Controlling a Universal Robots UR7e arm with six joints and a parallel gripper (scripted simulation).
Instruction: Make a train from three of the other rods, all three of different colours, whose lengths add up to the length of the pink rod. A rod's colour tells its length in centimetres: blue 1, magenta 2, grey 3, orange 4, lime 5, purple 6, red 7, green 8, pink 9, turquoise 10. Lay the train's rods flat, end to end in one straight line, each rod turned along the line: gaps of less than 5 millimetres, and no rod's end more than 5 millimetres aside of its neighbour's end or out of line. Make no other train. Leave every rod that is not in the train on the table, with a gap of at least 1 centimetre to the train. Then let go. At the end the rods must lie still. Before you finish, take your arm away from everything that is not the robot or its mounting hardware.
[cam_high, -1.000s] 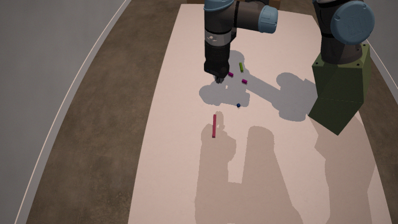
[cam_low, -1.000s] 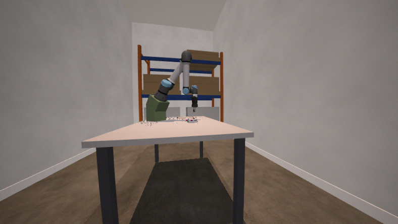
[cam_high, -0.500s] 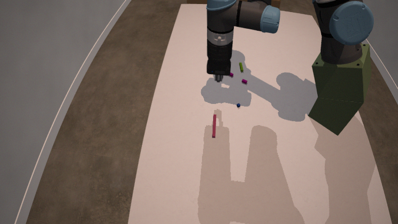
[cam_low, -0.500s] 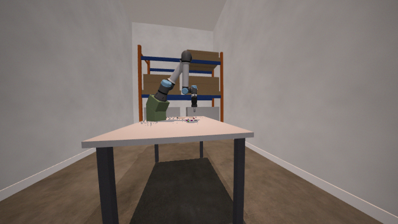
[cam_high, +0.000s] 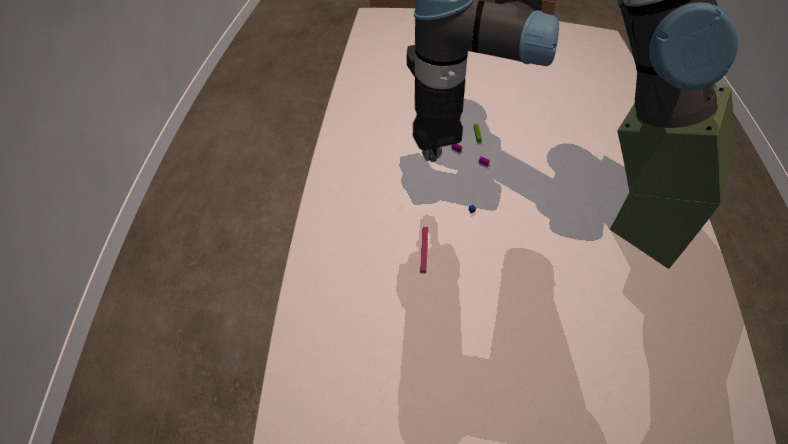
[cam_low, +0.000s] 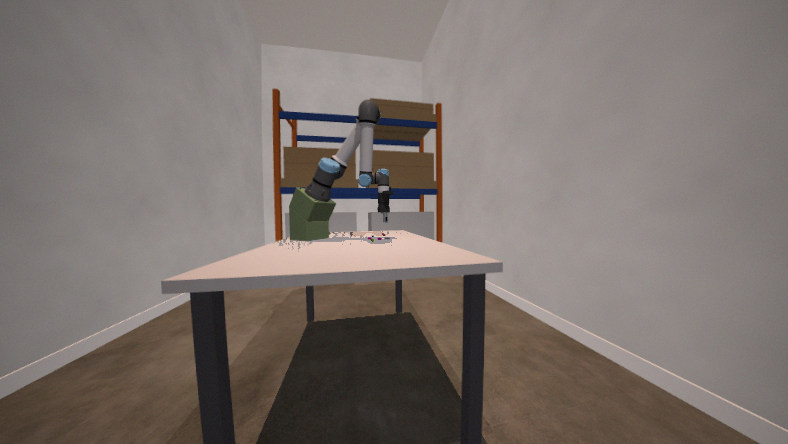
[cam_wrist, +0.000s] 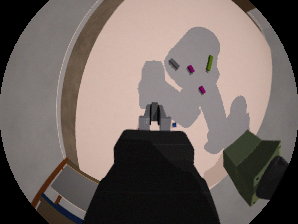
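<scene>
The pink rod (cam_high: 424, 249) lies flat on the table, towards the near side. A blue rod (cam_high: 472, 208) lies between it and the far cluster. That cluster holds two magenta rods (cam_high: 456, 147) (cam_high: 483, 161) and a lime rod (cam_high: 477, 132). In the wrist view a grey rod (cam_wrist: 174, 63) lies left of the magenta rods (cam_wrist: 190, 68) and the lime rod (cam_wrist: 209, 63). My gripper (cam_high: 431, 154) hangs above the table just left of the cluster. I cannot tell whether it holds anything.
The arm's green base block (cam_high: 675, 176) stands at the table's right edge. A shelf rack with cardboard boxes (cam_low: 358, 159) stands behind the table's far end.
</scene>
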